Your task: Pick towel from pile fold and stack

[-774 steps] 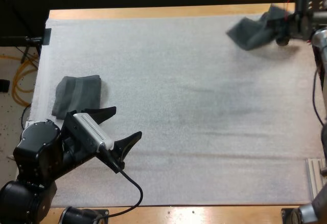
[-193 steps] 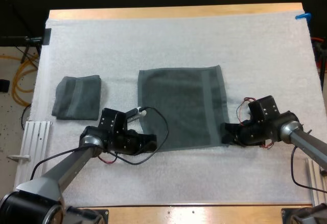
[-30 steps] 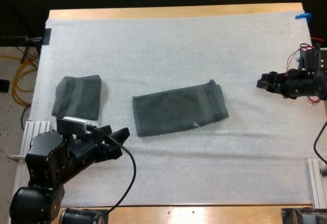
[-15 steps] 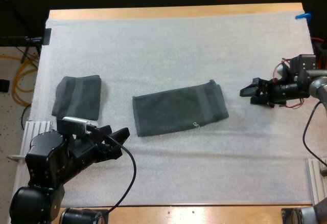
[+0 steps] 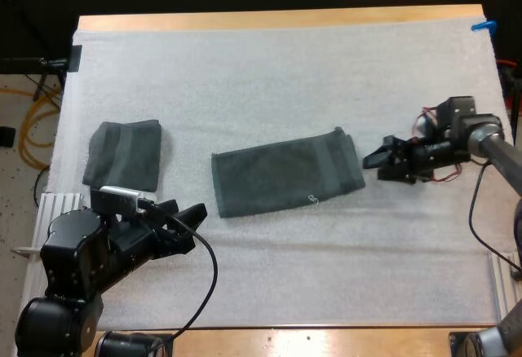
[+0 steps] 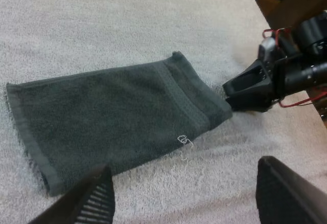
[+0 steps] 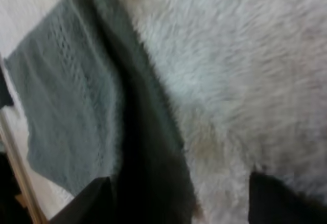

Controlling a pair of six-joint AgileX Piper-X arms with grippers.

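Presently the towel [image 5: 285, 171] lies flat in the middle of the mat [image 5: 269, 72], folded once into a long band and set slightly askew. The stack [image 5: 122, 155], a single folded piece, sits well apart near the mat's left edge.

Right gripper [image 5: 373, 166]: low over the mat, just beside the towel's right end, jaws apart and holding nothing. The left wrist view puts its tips at that short edge; contact cannot be confirmed. Left gripper [image 5: 192, 210]: clear of the towel, near the stack's front corner, jaws wide and empty.

Assessment: the first fold is done, and the step in hand appears to be the second fold, short end over short end. The next move calls for the right gripper to pinch both layers at the right edge, lift only slightly, and carry that edge across to the left end with the corners aligned. The doubled edge is thick, so a shallow bite may catch one layer only. Transfer to the stack is outstanding.
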